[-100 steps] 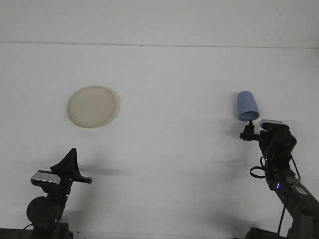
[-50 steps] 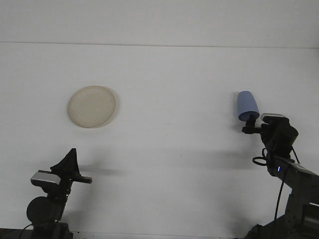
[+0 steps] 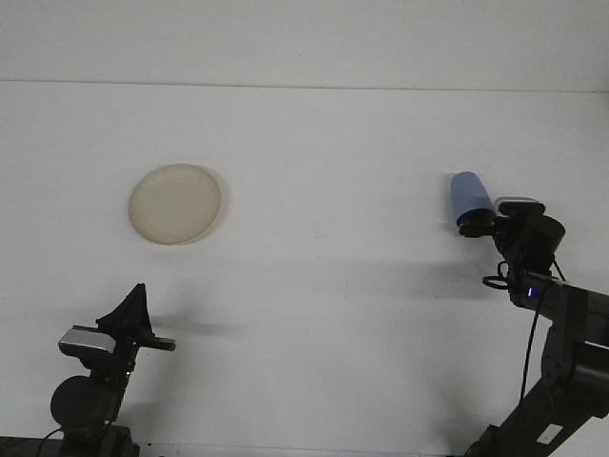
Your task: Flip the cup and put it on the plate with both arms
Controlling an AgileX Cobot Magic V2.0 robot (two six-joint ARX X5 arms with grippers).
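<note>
A blue cup lies on the table at the right, tilted, with its closed end pointing up and to the left. My right gripper is shut on the cup's lower rim. A beige round plate lies flat on the white table at the left, with nothing on it. My left gripper stands low at the front left, well short of the plate. Its fingers meet in a point and hold nothing.
The white table runs back to a pale wall. The right arm's dark links and cables rise from the front right corner. The left arm's base sits at the front left.
The right arm has lowered and moved its wrist forward. The cup has shifted a little and tilted further. The left arm and the plate have not moved.
</note>
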